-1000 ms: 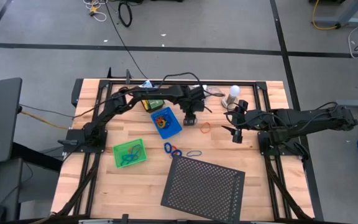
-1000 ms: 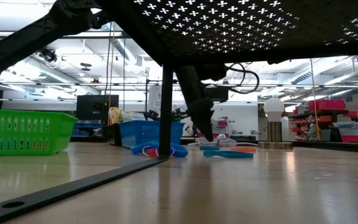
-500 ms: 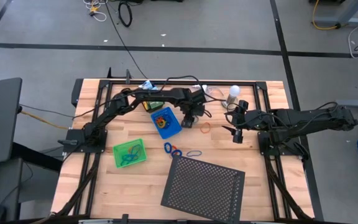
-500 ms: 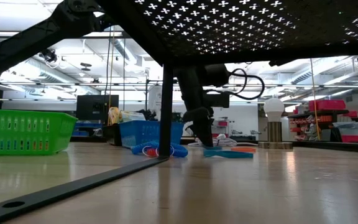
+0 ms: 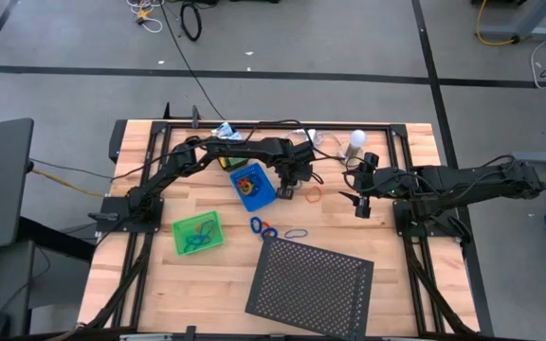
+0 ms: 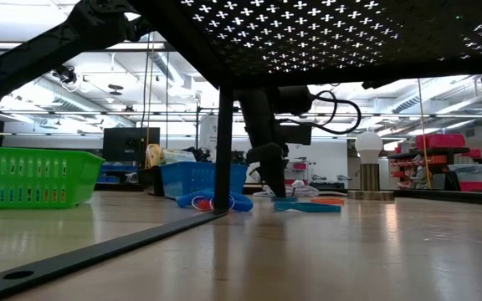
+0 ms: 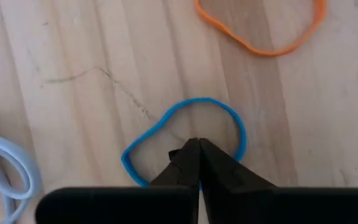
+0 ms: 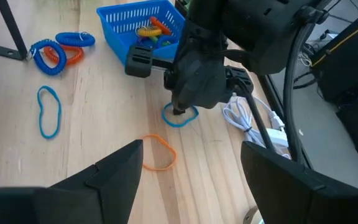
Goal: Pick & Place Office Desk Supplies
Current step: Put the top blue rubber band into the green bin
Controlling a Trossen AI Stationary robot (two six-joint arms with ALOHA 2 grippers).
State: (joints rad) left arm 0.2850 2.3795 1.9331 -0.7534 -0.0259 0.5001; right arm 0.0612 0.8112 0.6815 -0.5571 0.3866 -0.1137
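Blue rubber loop lies flat on the wooden worktop, and the left pincer is down on it, fingers pressed together at the loop's rim; whether the band is caught between them I cannot tell. Just beyond the fingertips lies an orange loop, apart from the blue one. Beside the left pincer sits the blue tray. Off to the side, the right pincer hovers above the worktop, fingers spread wide, holding nothing.
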